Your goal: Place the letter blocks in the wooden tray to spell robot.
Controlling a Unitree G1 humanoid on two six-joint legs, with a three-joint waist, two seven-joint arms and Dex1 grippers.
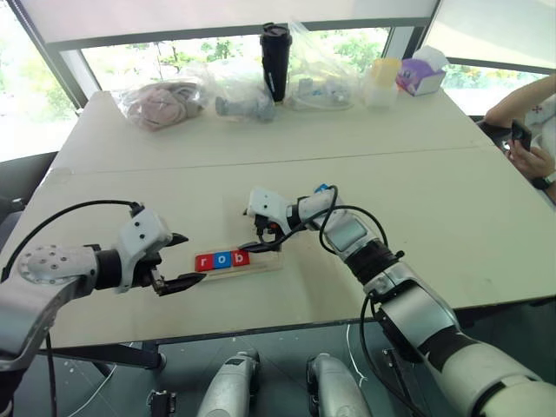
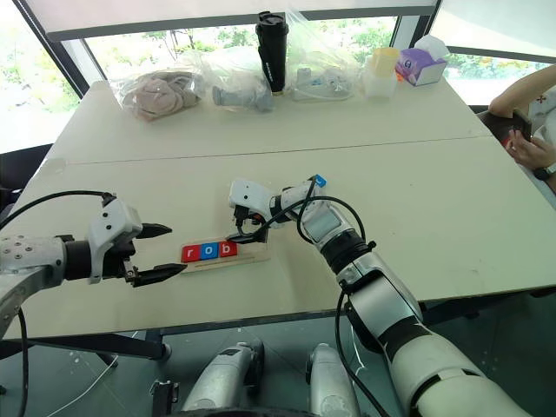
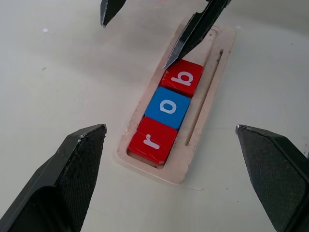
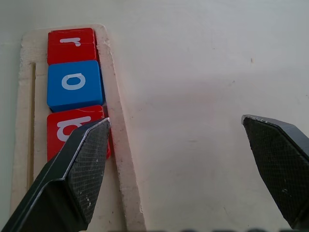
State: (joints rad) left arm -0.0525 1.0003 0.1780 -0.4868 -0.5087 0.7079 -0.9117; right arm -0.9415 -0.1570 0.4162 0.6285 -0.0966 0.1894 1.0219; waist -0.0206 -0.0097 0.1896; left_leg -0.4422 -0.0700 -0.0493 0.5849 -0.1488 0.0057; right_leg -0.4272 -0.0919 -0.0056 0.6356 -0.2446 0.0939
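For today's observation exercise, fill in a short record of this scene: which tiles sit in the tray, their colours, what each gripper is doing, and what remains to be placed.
tray: wooden tray on the table, near the robot
tiles in tray: r, o, b, side by side
colours: red, blue, red
left gripper: open, empty, beside the tray's r end
right gripper: open, empty, one finger over the tray next to the b
still to place: second o and t
other tile: a blue one behind the right arm, letter hidden
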